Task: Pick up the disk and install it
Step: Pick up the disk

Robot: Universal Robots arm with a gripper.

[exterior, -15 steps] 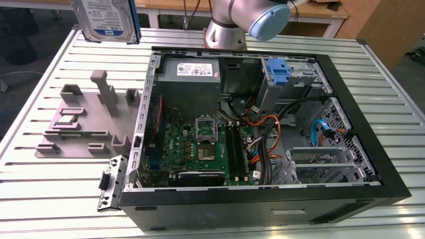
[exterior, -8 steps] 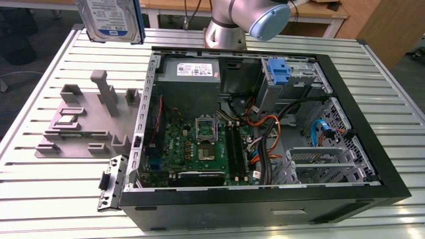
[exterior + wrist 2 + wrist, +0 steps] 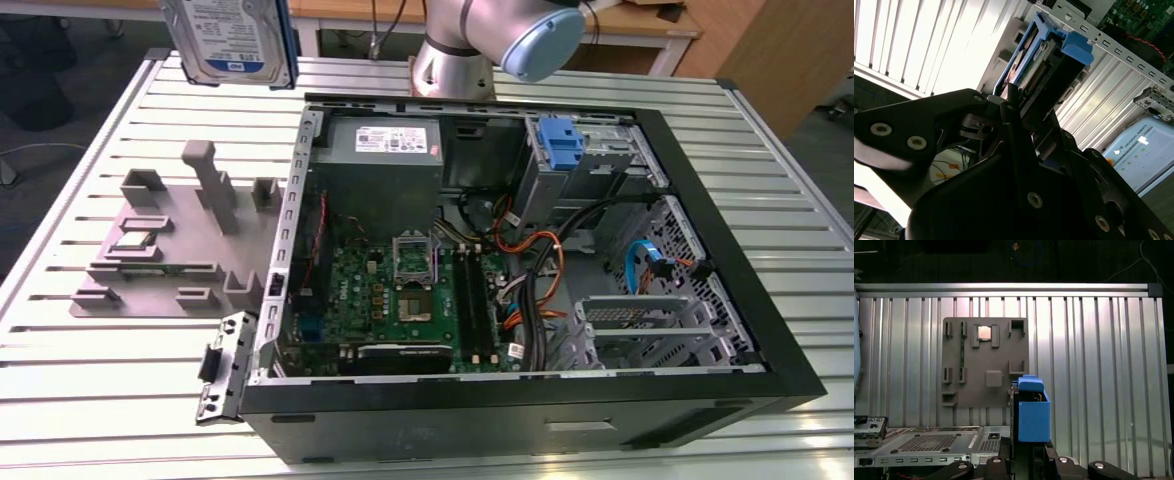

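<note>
disk, long axis roughly vertical, label facing exterior view, end effector pinching it

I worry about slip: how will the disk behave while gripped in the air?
The disk looks like a rigid metal slab, so it likely won't flex and is probably heavy for its size. The gripper clamps it near one end, so a jolt might pivot it. Its blue plastic carrier may give slightly under the clamp.

silver arm, pale-blue joint cap; black gripper, silver screws
</note>
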